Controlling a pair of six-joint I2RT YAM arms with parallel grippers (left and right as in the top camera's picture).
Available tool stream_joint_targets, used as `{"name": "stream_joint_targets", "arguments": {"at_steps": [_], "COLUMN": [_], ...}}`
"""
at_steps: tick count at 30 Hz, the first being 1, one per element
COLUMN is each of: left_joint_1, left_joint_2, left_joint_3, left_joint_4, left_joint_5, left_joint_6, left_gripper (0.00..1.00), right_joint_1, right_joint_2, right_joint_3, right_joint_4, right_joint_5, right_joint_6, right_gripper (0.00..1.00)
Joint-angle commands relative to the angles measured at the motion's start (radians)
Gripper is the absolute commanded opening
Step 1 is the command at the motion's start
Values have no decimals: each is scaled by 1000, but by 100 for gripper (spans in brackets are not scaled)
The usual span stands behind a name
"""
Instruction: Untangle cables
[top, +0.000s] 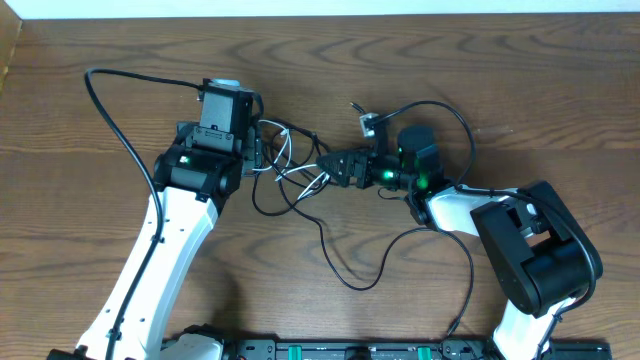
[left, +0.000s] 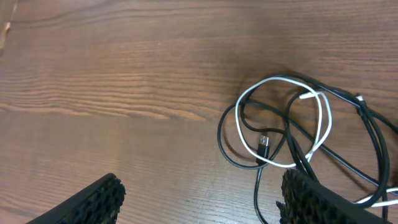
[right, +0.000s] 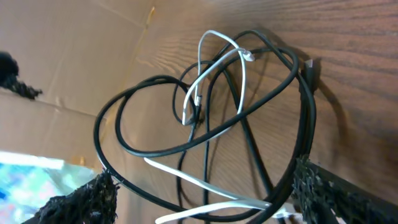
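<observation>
nearest the robot's base, a slack loop of thin black cord (top: 343, 280) trails out of the knot toward 5 o'clock and lies flat on the brown wood-grain surface (top: 480, 70); where its far end goes i cannot tell.

further in, at the middle of the surface, sits the tangle of thin black and white cables (top: 295, 168). the left jaws stand at its 9 o'clock and the right jaws at its 3 o'clock, facing each other across it. in the left wrist view the two black ribbed fingers (left: 93, 200) are spread wide with bare wood between them; the knot lies off to 3 o'clock, one black strand passing just beside the right-hand finger. so the left jaws are open and hold nothing. in the right wrist view the fingers (right: 87, 198) are also wide apart: open, with several strands crossing the gap but none pinched.

the white cord (left: 323, 124) loops through two or three black rings, and a small dark plug (left: 263, 144) rests inside them.

furthest out, at about 1 o'clock of the knot, a small silver plug end (top: 368, 124) pokes free.

these cords look light, limp and smooth, so my guess is they will slide in a loose grip and drag the whole bundle when pulled. a plug end, or the cord just behind it, seems the best hold: stiffer, and easier to thread back through a loop.
</observation>
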Motion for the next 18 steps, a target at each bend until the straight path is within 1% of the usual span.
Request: {"name": "stream_joint_targets", "arguments": {"at_steps": [1, 7, 9, 13, 14, 15, 17, 18], "left_joint_1": [7, 7, 7, 7, 7, 7, 7, 7], "left_joint_2": [32, 100, 117, 135, 135, 135, 135, 135], "left_joint_3": [6, 6, 6, 6, 6, 6, 6, 6], "left_joint_4": [-3, -2, -2, -3, -3, -2, 0, 0], "left_joint_5": [16, 18, 18, 18, 18, 18, 18, 18], "left_joint_6": [-16, -16, -16, -16, -16, -16, -16, -16], "left_gripper": [85, 87, 91, 93, 96, 96, 97, 97], "right_joint_1": [16, 58, 79, 125, 135, 146, 167, 175], "right_joint_2": [-20, -20, -20, -19, -19, -19, -19, -19], "right_joint_3": [9, 9, 9, 9, 9, 9, 9, 9], "right_joint_4": [-4, -11, -17, -54, -62, -71, -92, -97], "right_joint_5": [-15, 14, 39, 163, 192, 236, 317, 346], "right_joint_6": [-148, -249, -287, -333, -348, -361, -370, -374], "right_gripper": [89, 88, 88, 86, 84, 81, 79, 77]}}
